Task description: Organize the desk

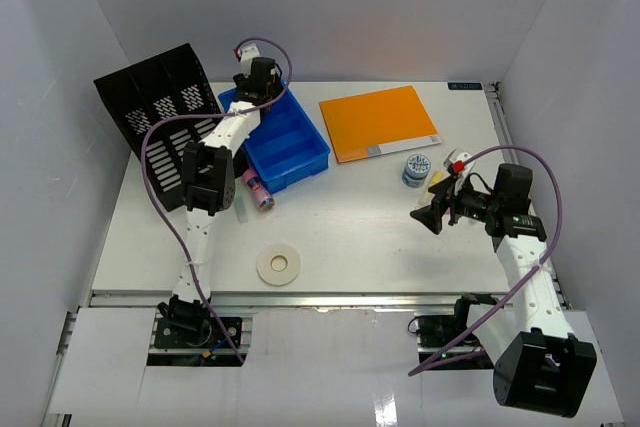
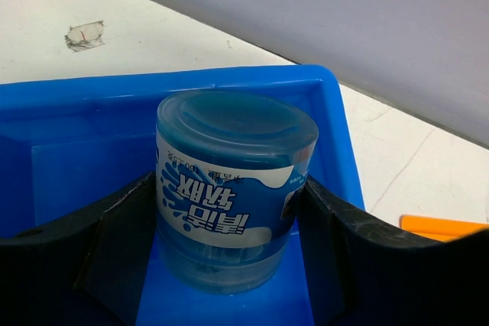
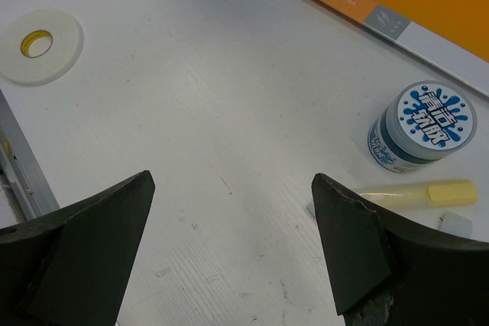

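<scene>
Blue tub (image 2: 233,188) with white Chinese lettering on its label is held upside down between the fingers of the left end effector (image 2: 226,261). Both black fingers press against its sides, so it is gripped. The tub is inside the blue compartment tray (image 1: 298,147), at the tray's far end near a corner wall. Whether it rests on the tray floor cannot be told.

Right end effector (image 3: 233,242) is spread wide and holds nothing. It hangs over a bare patch of the tabletop (image 1: 370,237), right of centre.

The tabletop is white and fills most of the overhead view, with a metal rail along its near edge, just ahead of the arm bases.

Items on it:
- black slotted file rack (image 1: 150,112) — far-left corner, leaning, just beside the tray
- orange clip file (image 1: 380,122) — lying flat, right of the tray
- second tub (image 1: 417,169) of the same kind — upright, near the file's near-right corner
- pale yellow stick (image 3: 428,193) — lying just beside the second tub
- white tape roll (image 1: 279,265) — flat, near the front rail
- pink cylinder (image 1: 258,189) — lying by the tray's near-left corner
</scene>
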{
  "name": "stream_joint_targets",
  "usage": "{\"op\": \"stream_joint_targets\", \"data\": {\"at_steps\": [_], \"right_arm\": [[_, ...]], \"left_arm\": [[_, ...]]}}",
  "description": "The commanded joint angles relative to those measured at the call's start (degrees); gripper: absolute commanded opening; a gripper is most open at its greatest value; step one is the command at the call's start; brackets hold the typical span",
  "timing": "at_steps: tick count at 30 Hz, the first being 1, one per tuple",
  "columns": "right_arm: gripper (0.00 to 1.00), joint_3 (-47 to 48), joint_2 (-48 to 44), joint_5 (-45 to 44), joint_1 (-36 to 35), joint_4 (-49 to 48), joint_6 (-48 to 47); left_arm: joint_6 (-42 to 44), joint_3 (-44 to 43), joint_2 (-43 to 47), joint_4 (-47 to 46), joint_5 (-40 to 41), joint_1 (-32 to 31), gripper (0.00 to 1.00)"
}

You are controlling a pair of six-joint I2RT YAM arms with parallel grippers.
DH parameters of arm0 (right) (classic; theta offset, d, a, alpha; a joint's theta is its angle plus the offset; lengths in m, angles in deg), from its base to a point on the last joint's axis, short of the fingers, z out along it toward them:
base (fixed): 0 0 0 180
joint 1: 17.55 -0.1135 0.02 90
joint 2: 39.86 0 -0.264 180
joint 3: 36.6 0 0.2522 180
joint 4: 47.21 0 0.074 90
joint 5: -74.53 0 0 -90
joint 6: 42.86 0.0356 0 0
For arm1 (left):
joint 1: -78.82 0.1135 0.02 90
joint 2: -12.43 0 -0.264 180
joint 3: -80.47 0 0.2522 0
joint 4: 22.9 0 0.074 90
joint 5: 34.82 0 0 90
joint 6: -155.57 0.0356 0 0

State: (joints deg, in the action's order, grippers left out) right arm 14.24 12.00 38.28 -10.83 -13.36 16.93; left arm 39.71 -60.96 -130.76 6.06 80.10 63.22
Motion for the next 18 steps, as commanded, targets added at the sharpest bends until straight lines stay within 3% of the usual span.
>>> {"op": "stream_joint_targets", "data": {"at_steps": [1,8,14,18], "right_arm": [[0.90,0.78,-0.01,0.48,-0.29,0.21,-0.03],[0.90,0.71,-0.38,0.39,-0.30,0.29,-0.14],[0.90,0.69,-0.45,0.39,-0.30,0.29,-0.29],[0.90,0.62,-0.45,0.31,-0.30,0.38,-0.45]], "left_arm": [[-2.45,-2.22,2.04,-1.44,-1.58,0.21,0.36],[-2.79,-2.90,3.57,0.54,-3.36,0.21,0.83],[-2.82,-3.64,5.79,2.54,-5.16,0.30,0.96],[-3.11,-3.41,8.01,3.70,-6.64,0.37,0.98]]}}
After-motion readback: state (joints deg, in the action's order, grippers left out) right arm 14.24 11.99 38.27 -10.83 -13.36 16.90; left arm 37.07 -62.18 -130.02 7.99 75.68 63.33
